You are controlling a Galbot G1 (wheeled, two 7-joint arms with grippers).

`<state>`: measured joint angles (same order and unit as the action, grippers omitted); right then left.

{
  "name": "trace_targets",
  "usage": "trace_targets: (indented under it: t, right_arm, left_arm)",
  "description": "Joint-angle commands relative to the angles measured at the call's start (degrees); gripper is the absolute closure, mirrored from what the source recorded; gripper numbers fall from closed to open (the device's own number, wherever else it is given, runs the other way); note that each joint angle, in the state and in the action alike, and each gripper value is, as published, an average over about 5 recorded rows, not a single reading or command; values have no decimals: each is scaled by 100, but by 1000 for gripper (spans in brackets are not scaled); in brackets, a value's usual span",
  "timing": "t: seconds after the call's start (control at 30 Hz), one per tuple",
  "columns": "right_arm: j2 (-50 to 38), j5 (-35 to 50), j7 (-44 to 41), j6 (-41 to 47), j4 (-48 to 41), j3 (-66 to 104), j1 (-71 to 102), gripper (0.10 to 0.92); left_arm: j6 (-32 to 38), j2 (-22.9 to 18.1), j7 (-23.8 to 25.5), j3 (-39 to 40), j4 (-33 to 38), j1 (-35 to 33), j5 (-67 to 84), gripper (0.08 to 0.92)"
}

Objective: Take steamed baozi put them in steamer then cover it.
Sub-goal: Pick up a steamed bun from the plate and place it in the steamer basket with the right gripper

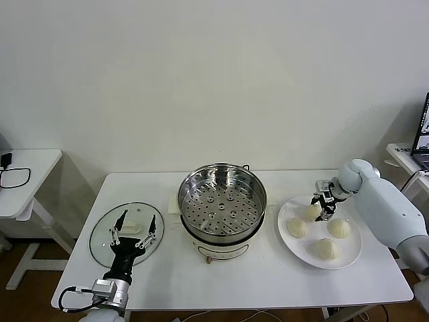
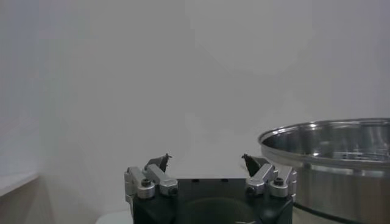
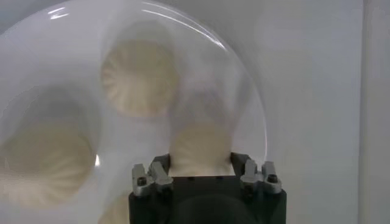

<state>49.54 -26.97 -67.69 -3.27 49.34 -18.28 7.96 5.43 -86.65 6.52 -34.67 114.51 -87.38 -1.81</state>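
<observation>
Four cream-white baozi lie on a white plate (image 1: 353,251) at the right. My right gripper (image 1: 323,203) is down over the far-left baozi (image 1: 310,212), closed on it, with a finger on each side of it. In the right wrist view this baozi (image 3: 201,143) fills the gap between the fingers of the right gripper (image 3: 201,159), and it still rests on the plate (image 3: 244,97). The steamer (image 1: 222,201) stands open at the table's middle with its perforated tray bare. The glass cover (image 1: 102,245) lies flat at the left. My left gripper (image 1: 133,231) hovers over it, open and empty.
The other baozi sit at the plate's left (image 1: 297,228), right (image 1: 338,228) and front (image 1: 327,249). A side table with a cable (image 1: 17,176) stands at the far left. The steamer's rim (image 2: 329,137) shows beside the left gripper (image 2: 206,158).
</observation>
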Motion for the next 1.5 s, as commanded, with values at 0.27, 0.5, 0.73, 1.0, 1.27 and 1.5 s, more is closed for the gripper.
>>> trace_targets:
  t: [0.27,0.5,0.73,1.0,1.27,1.5]
  right_arm:
    - [-1504,1767,-423,-367,2295,-1528,-1447,364]
    - [-1666,2021,-894,-1335,3804,-3096,-3375,364]
    - [-871,2211,-903,-2081,4299,-4457,-4858,364]
    - [543,2187,-505,-2531,3956,-5031,-5108,364]
    - [1583,1654,-267,-3100,2730,-4819,-4411,364]
    - [2083,1020,3,-3373,1825,-4617,-3735,360]
  left_arm:
    - [-25,11,-20,25,108,-33,3,177]
    - [-30,24,-13,-7,136,-55,4,177]
    - [-32,22,7,-87,154,-86,5,177]
    - [-33,29,50,-257,157,-88,45,177]
    - [-35,54,97,-485,135,-95,123,177]
    - [-8,66,128,-619,66,-106,152,177]
